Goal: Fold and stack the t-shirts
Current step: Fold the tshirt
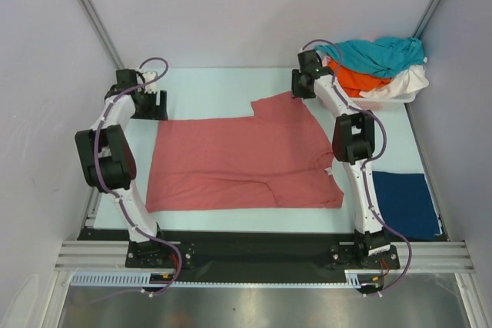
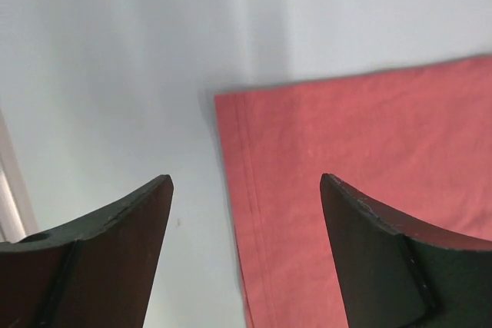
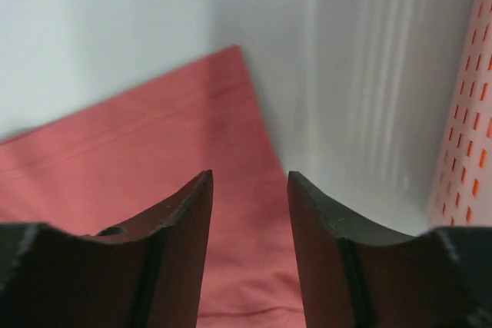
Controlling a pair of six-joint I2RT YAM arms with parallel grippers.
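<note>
The dusty salmon-red t-shirt (image 1: 246, 155) lies spread flat on the middle of the table, one sleeve pointing to the far right. My left gripper (image 1: 156, 107) hovers open over its far left corner; in the left wrist view (image 2: 246, 182) the hem corner (image 2: 361, 190) lies below the wide-apart fingers. My right gripper (image 1: 297, 90) is over the far sleeve tip; in the right wrist view (image 3: 250, 178) the jaws stand narrowly open with the sleeve (image 3: 154, 159) beneath them. A folded navy t-shirt (image 1: 403, 201) lies at the front right.
A white lattice basket (image 1: 400, 96) at the far right corner holds teal (image 1: 380, 53), orange (image 1: 357, 81) and white (image 1: 411, 78) shirts; its wall shows in the right wrist view (image 3: 469, 113). Enclosure walls stand close on the left, back and right.
</note>
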